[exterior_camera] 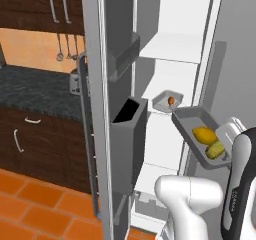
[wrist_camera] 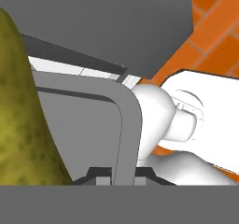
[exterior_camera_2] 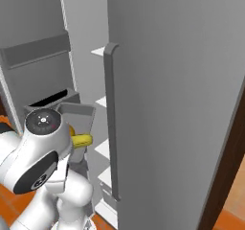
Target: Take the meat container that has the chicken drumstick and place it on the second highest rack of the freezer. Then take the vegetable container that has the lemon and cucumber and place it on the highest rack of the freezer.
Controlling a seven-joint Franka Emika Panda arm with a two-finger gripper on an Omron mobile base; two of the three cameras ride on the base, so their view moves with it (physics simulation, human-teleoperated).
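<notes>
End effector (wrist_camera: 123, 174) pinches the vegetable container (exterior_camera: 192, 121) rim; you hold it well below the highest rack (exterior_camera: 172, 46), so lift up and inward.

The freezer door (exterior_camera: 95, 109) is standing open, its grey bins (exterior_camera: 127, 144) jutting toward the shelves and narrowing the way in. A small tray (exterior_camera: 167, 101) is sitting on one shelf (exterior_camera: 165, 121); the shelf above (exterior_camera: 172, 48) is lying bare, offering room.
</notes>
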